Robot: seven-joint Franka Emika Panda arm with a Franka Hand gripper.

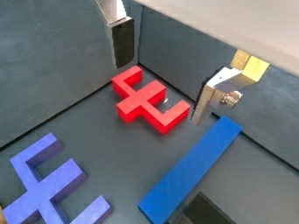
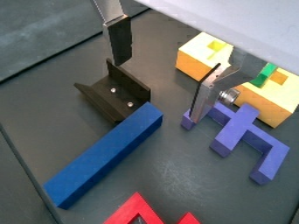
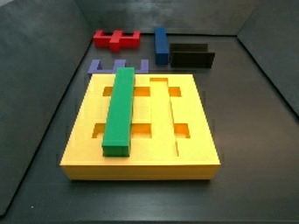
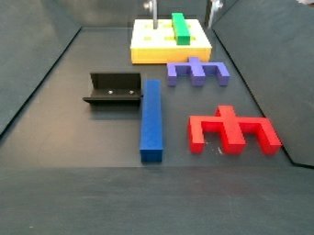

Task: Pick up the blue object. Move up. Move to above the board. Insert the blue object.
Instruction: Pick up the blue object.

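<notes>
One long saturated-blue rectangular bar (image 4: 151, 117) beside the dark fixture (image 4: 113, 89): likely rigid, light, smooth; grasp mid-length. Gripper (image 2: 163, 66) above it, fingers (image 2: 118, 39) spread, empty.

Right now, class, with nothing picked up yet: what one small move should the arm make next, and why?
Probably lower the gripper toward the blue bar. In both wrist views the fingers are spread with nothing between them, above the floor. The blue bar lies flat beside the fixture, untouched, while the yellow board holds only the green bar. So the pick-up comes first.
</notes>
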